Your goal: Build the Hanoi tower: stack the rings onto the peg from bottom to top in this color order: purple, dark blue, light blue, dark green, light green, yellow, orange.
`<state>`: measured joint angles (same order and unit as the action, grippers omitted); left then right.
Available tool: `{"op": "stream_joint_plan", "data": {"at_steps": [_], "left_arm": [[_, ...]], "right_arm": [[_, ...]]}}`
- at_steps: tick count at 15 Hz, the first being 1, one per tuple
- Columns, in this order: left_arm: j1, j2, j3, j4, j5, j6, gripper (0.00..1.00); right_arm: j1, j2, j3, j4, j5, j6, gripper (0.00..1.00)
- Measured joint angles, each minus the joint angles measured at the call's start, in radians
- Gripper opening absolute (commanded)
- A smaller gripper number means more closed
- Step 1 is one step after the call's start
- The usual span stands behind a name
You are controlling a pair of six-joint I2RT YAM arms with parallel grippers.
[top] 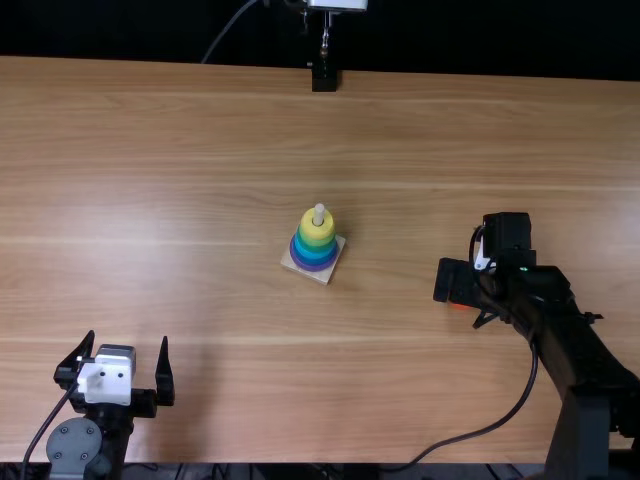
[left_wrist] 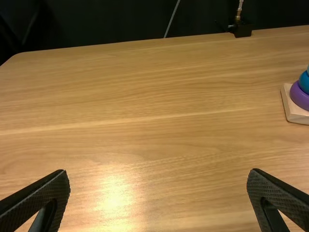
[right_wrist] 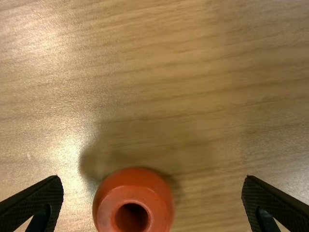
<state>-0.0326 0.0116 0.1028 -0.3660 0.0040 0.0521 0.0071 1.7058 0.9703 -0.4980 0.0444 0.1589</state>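
Observation:
A wooden base (top: 325, 279) with an upright peg (top: 319, 212) stands near the table's middle. Purple, blue and green rings are stacked on it, with the yellow ring (top: 318, 230) on top; the peg's tip sticks out above. My right gripper (top: 484, 317) is low over the table on the right, partly covering the orange ring (top: 461, 306). In the right wrist view, the orange ring (right_wrist: 133, 186) lies flat between the spread fingers of the right gripper (right_wrist: 152, 179), touching neither. Left gripper (top: 127, 340) is open and holds nothing at the near left; left gripper (left_wrist: 158, 173) has bare wood between its fingers.
The purple ring (left_wrist: 300, 95) and the base's corner (left_wrist: 293, 112) show at the left wrist view's edge. A black stand (top: 324, 80) is at the table's far edge. A cable (top: 480, 432) runs by the right arm.

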Motion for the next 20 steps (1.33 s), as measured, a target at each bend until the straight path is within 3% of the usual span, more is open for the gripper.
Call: {"op": "stream_joint_plan", "data": {"at_steps": [8, 10, 11, 12, 13, 16, 18, 20], "left_arm": [[0.000, 0.000, 0.000, 0.000, 0.000, 0.000, 1.00], [0.000, 0.000, 0.000, 0.000, 0.000, 0.000, 1.00], [0.000, 0.000, 0.000, 0.000, 0.000, 0.000, 1.00], [0.000, 0.000, 0.000, 0.000, 0.000, 0.000, 1.00], [0.000, 0.000, 0.000, 0.000, 0.000, 0.000, 1.00], [0.000, 0.000, 0.000, 0.000, 0.000, 0.000, 1.00], [0.000, 0.000, 0.000, 0.000, 0.000, 0.000, 1.00], [0.000, 0.000, 0.000, 0.000, 0.000, 0.000, 1.00]], "right_arm": [[0.031, 0.011, 0.000, -0.040, 0.000, 0.001, 1.00], [0.030, 0.011, 0.000, -0.040, 0.000, 0.001, 0.91], [0.030, 0.011, 0.000, -0.040, 0.001, 0.001, 0.81], [0.031, 0.014, 0.000, -0.040, 0.001, 0.001, 0.63], [0.031, 0.025, 0.000, -0.040, 0.000, 0.001, 0.55], [0.031, 0.032, 0.000, -0.037, -0.001, 0.003, 0.50], [0.031, 0.032, 0.000, -0.037, -0.001, 0.003, 0.35], [0.031, 0.032, 0.000, -0.037, 0.000, 0.003, 0.12]]}}
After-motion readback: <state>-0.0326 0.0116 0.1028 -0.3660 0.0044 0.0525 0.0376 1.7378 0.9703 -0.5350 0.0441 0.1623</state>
